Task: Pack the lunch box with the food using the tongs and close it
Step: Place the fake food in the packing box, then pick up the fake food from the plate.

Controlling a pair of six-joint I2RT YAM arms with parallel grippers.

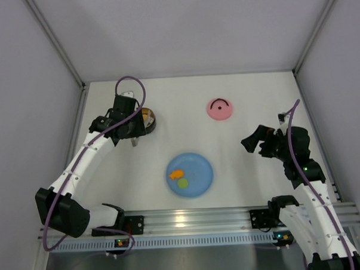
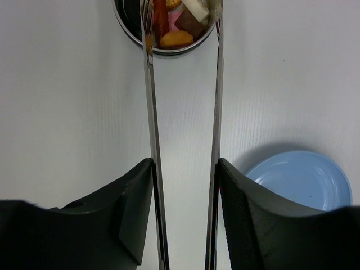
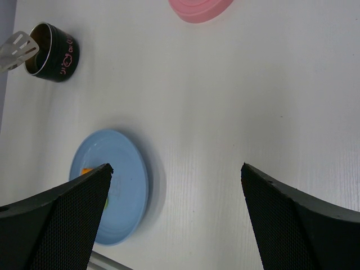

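Observation:
The lunch box (image 1: pixel 148 120) stands at the back left, and the left wrist view shows several food pieces (image 2: pixel 176 38) inside it. My left gripper (image 2: pixel 184 169) is shut on the tongs (image 2: pixel 151 112), one finger against each slim arm. The arms stand apart and reach over the lunch box (image 2: pixel 126 28). A flat tong tip (image 3: pixel 14 49) shows beside the box (image 3: pixel 56 53). An orange piece (image 1: pixel 176 174) and a green piece (image 1: pixel 183 183) lie on the blue plate (image 1: pixel 199 165). The pink lid (image 1: pixel 219 109) lies at the back right. My right gripper (image 3: pixel 175 169) hangs open with nothing between its fingers.
The blue plate (image 2: pixel 304 174) sits near the front middle, between the two arms. Grey walls enclose the table on three sides. A metal rail (image 1: pixel 195 218) runs along the near edge. The pink lid (image 3: pixel 199 8) lies beyond the right gripper (image 1: pixel 252 145).

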